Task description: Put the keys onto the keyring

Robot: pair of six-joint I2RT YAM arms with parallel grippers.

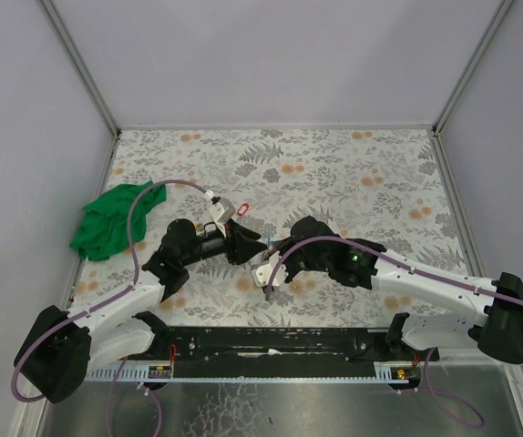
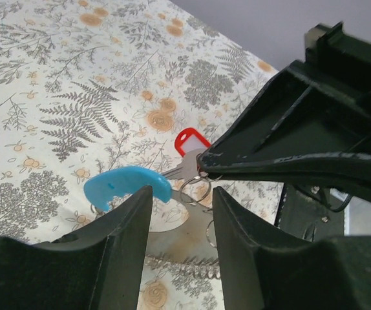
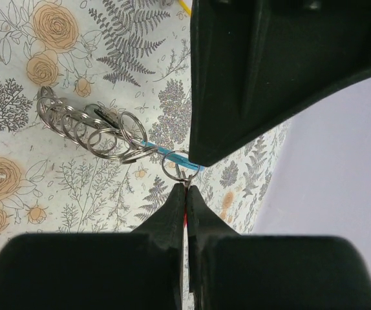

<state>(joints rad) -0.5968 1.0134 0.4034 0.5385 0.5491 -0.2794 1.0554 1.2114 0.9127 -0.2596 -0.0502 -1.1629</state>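
— What is the left pincer (image 2: 182,194) doing, closest in?

— Its two black fingers stand partly apart with nothing between them. The thin keyring with the bright light-blue plastic arc (image 2: 127,184) sits just past the left finger. My guess is that the pincer is placed to take the loop and steady it.

— And the right pincer (image 3: 185,188)?

— It is clamped shut on a small metal ring of the linked bunch, its tip right beside the blue arc. Pinching the ring leaves the rest of the bunch hanging free, I'd say.

— Threaded yet?

— I can't tell. The ring and the arc overlap.

— Further out?

— A chain of linked steel rings (image 3: 88,126) hangs from the right pincer over the floral-patterned bench (image 2: 43,97). A crumpled green cloth (image 1: 111,223) lies well apart, clear of the work.
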